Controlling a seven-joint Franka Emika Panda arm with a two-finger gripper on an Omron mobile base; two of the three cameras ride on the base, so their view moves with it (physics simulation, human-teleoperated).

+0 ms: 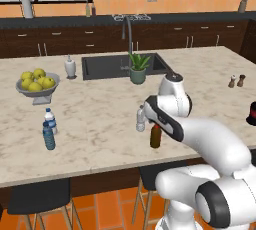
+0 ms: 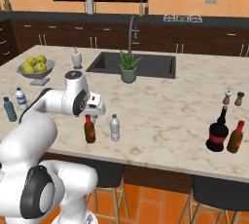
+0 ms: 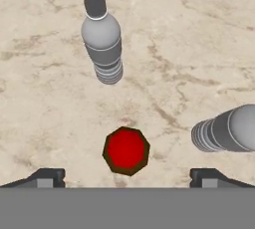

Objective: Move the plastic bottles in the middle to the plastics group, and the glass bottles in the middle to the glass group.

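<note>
the open gripper (image 3: pixel 126 178) hangs over the upright brown glass bottle (image 3: pixel 126 150) mid-counter, whose red cap sits just ahead between the fingertips, seemingly below them, a clear plastic bottle (image 3: pixel 103 41) beyond.

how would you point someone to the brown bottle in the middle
Start at the sink in the marble island, then come toward the front edge past the potted plant. The brown bottle stands there under the open hand, beside a clear water bottle; its dark glass and red cap set it apart.
</note>
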